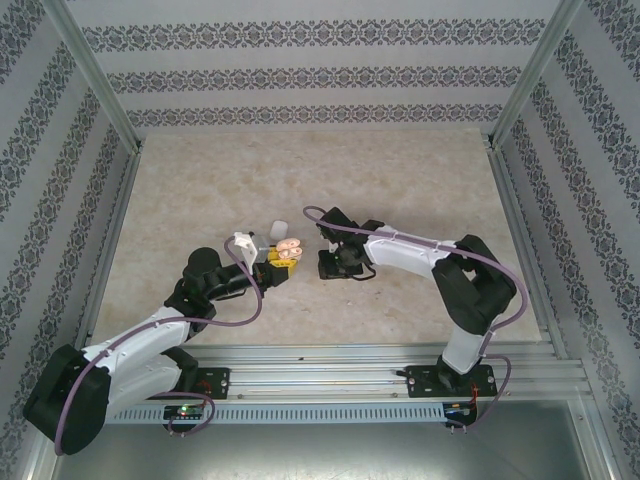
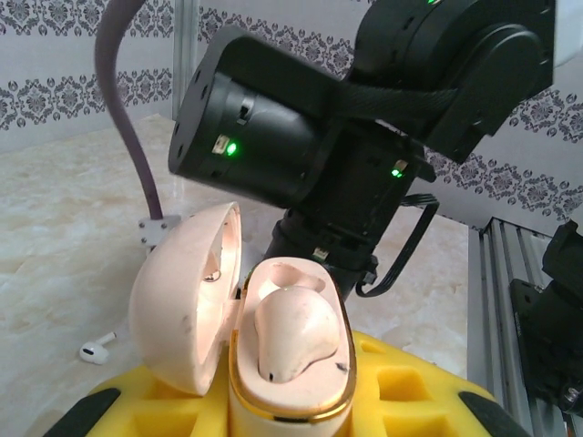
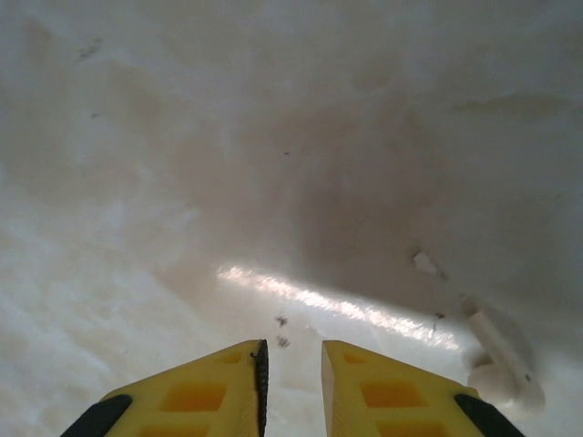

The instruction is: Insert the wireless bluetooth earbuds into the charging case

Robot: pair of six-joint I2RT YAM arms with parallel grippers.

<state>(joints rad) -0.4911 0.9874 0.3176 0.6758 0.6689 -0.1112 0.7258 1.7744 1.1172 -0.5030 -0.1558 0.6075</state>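
Observation:
My left gripper (image 2: pixel 290 410) (image 1: pixel 277 264) is shut on the charging case (image 2: pixel 273 382) (image 1: pixel 289 249), which stands upright between its yellow fingers (image 2: pixel 410 391). The case's lid (image 2: pixel 182 300) is swung open to the left. One earbud (image 2: pixel 293 332) sits in the case's near well, and the well behind it is empty. Another earbud (image 2: pixel 96 350) lies on the table to the left of the case. My right gripper (image 3: pixel 291 350) (image 1: pixel 327 264) hangs close over the table just right of the case, its jaws a narrow gap apart with nothing between them. An earbud (image 3: pixel 496 358) lies to its lower right.
The right arm's black wrist (image 2: pixel 301 118) looms directly behind the case. A marble-patterned table (image 1: pixel 320 180) stretches far and to both sides. Patterned walls enclose it, and an aluminium rail (image 1: pixel 330 360) runs along the near edge.

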